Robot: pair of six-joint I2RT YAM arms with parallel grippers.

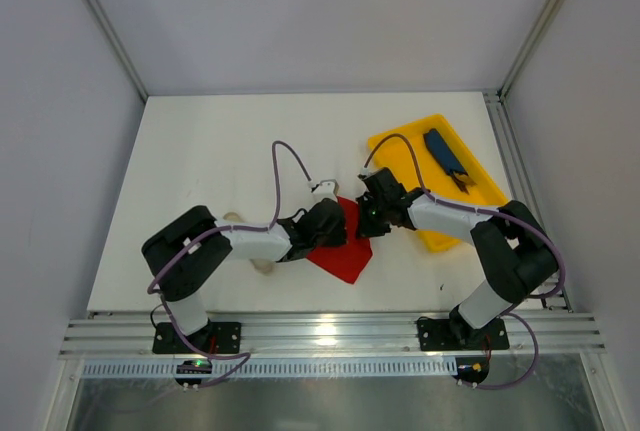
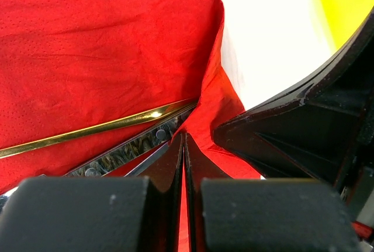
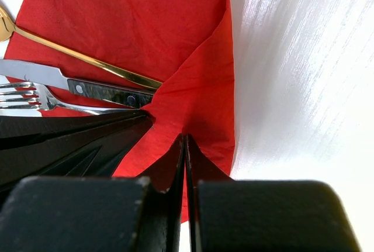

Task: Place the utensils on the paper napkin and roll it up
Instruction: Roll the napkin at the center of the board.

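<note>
The red paper napkin (image 1: 345,259) lies on the white table between my two grippers. In the right wrist view a gold spoon handle (image 3: 87,59), a knife with a dark handle (image 3: 87,87) and a silver fork (image 3: 35,97) lie on the napkin (image 3: 146,24), its near edge folded over their handle ends. My left gripper (image 1: 333,219) is shut on a raised fold of the napkin (image 2: 105,53), next to the gold handle (image 2: 105,128). My right gripper (image 1: 368,215) is shut on the same folded edge, close beside the left one.
A yellow tray (image 1: 470,226) stands at the right with a flat dark-blue item (image 1: 445,154) in it. A pale beige thing (image 1: 240,221) lies under my left arm. A metal rail runs along the table's near edge.
</note>
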